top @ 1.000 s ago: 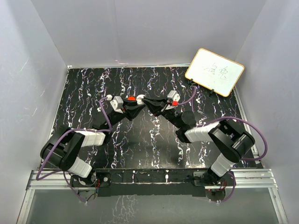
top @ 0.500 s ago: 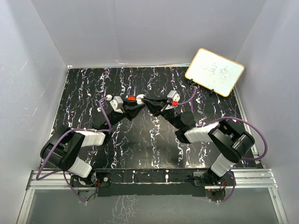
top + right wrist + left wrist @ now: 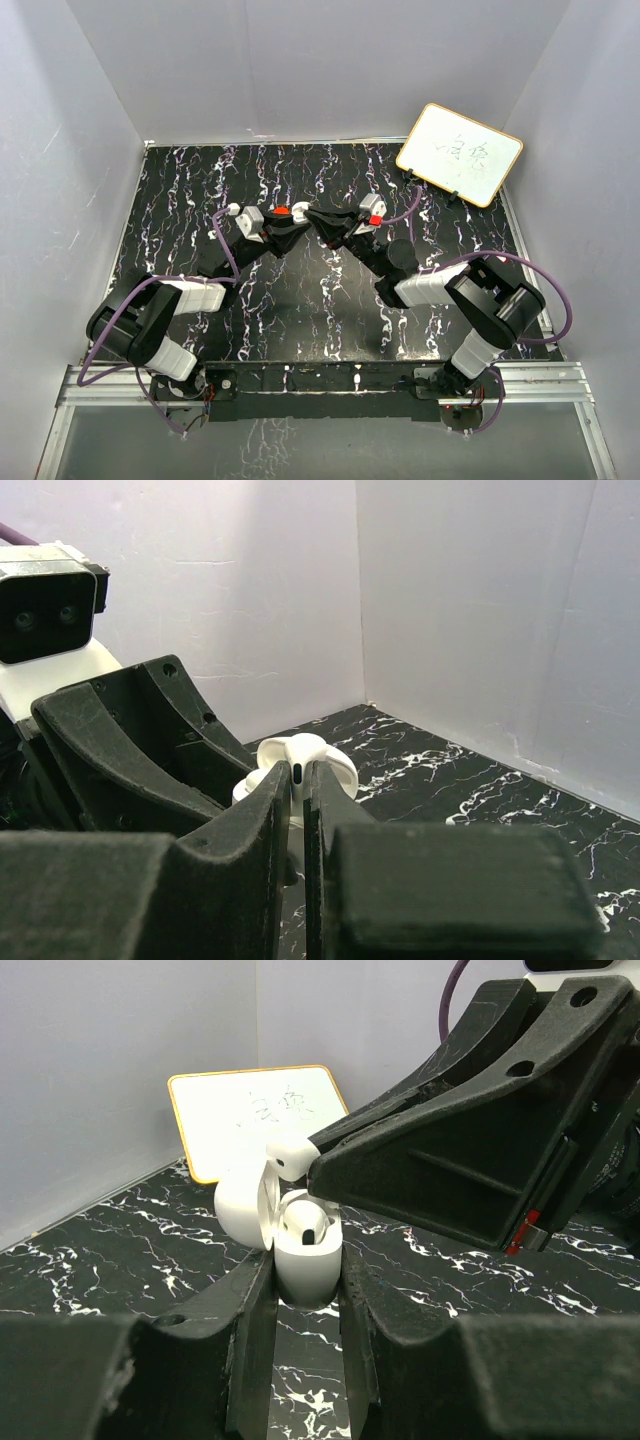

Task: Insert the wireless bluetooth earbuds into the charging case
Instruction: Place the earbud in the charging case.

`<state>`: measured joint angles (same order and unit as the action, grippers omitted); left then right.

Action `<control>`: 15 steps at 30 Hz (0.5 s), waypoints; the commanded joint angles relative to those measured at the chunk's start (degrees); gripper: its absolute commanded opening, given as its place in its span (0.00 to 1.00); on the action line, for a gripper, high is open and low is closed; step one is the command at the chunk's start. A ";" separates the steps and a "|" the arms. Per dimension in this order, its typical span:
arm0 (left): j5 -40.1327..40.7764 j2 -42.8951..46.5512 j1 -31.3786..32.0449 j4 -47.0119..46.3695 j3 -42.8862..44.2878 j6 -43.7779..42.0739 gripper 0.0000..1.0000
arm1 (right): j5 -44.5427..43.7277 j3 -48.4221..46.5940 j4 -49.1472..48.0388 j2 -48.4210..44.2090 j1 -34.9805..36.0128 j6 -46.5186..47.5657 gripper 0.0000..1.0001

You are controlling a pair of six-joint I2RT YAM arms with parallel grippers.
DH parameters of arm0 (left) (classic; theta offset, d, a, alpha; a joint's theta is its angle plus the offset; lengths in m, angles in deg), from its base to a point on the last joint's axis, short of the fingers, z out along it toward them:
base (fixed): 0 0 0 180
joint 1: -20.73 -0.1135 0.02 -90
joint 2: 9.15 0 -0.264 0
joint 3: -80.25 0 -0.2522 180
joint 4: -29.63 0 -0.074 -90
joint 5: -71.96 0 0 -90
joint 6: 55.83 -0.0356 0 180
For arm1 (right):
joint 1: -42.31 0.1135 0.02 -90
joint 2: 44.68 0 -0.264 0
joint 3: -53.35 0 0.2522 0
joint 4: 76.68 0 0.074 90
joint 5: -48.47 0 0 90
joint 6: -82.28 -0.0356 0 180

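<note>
A white earbud [image 3: 287,1156], pinched between the closed-in fingers of the right gripper [image 3: 298,780], hangs just above the open charging case [image 3: 308,1255], its lid tipped back, which the left gripper [image 3: 305,1282] clamps by its lower half over the black marbled table [image 3: 190,190], a whiteboard [image 3: 459,153] leaning at the far right corner.

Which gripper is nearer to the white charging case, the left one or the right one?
Left. The left gripper clamps the charging case by its base; the right gripper holds an earbud just above its open top.
</note>
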<state>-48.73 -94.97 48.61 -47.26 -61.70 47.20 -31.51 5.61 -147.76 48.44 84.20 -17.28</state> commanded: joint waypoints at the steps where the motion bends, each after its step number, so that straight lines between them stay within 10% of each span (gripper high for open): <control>1: 0.02 0.50 -0.11 -3.41 1.98 -0.95 0.00 | -0.44 -0.14 -19.14 -0.70 0.32 -0.95 0.00; 12: 0.77 1.27 -0.11 -2.92 2.31 -2.26 0.00 | -1.63 0.89 -19.14 -1.09 0.73 -0.92 0.00; 15: 0.73 1.40 -0.11 -2.69 2.46 -2.48 0.00 | -2.14 1.31 -19.14 -1.60 0.74 -0.53 0.15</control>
<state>-48.60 -94.99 48.61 -46.78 -61.35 45.96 -32.19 6.01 -147.80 48.42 84.66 -18.36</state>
